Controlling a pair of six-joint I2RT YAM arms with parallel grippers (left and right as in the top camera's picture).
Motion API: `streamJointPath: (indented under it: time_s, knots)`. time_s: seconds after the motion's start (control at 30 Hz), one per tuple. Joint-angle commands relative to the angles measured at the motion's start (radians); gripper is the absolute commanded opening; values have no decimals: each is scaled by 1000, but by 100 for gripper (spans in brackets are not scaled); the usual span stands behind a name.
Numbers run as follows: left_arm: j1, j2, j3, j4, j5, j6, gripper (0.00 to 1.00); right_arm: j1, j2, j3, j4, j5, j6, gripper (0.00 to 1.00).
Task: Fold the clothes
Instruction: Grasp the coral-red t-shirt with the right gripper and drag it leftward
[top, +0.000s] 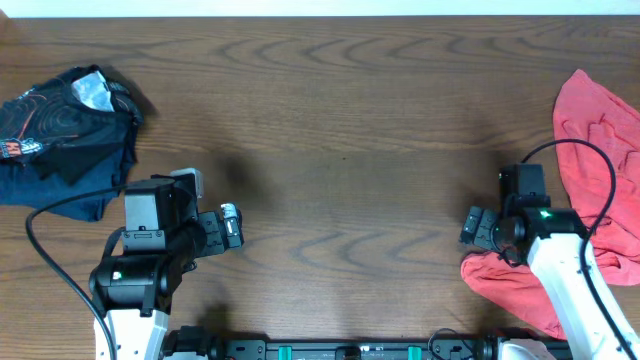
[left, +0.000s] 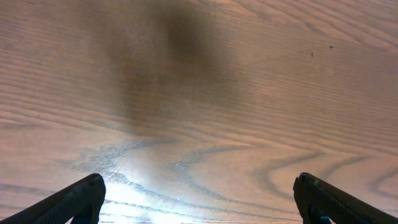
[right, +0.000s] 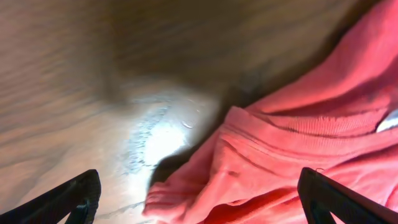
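The clothes, a crumpled coral-red T-shirt (top: 598, 130), lie heaped at the table's right edge, partly under my right arm. In the right wrist view its ribbed hem and folds (right: 292, 155) fill the right half, with a bit of white tag at the far right. My right gripper (top: 478, 228) (right: 199, 199) hangs open just above the shirt's near-left edge, gripping nothing. My left gripper (top: 232, 226) (left: 199, 196) is open over bare wood at the front left, far from the shirt.
A dark navy and black garment (top: 65, 125) with a printed pattern lies bunched at the back left. Bare wooden table (top: 340, 150) stretches between the two arms. A black cable runs over the red shirt from the right arm.
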Motion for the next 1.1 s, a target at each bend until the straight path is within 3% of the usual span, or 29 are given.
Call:
streamJointPath:
  time_s: [0.0,0.07,0.23,0.33,0.53,0.63,0.73,0.87,0.97,1.07]
  knots:
    - [-4,-1,19,-3,6,-10,98,-2,36,-39,-2,60,123,97]
    - [-4,-1,19,-3,6,-10,98,-2,54,-57,12,70,136,88]
    - [-4,-1,19,-3,6,-10,98,-2,72,-80,30,70,135,23]
    - [-4,-1,19,-2,6,-10,98,-2,73,-80,45,69,135,1]
    - [-4,-1,19,4,6,-10,98,-2,72,-80,133,25,134,1]
    - [-4,-1,19,40,6,-10,98,-1,72,-80,301,-138,34,1]
    - [-4,-1,19,101,6,-10,98,16,73,-80,576,-366,-66,1]
    - [-4,-1,19,161,6,-10,98,64,73,-68,850,-555,-95,1]
    - [-4,-1,19,171,6,-10,98,126,73,-55,954,-606,-126,1]
    - [-4,0,19,171,6,-10,98,195,74,-51,951,-608,-188,1]
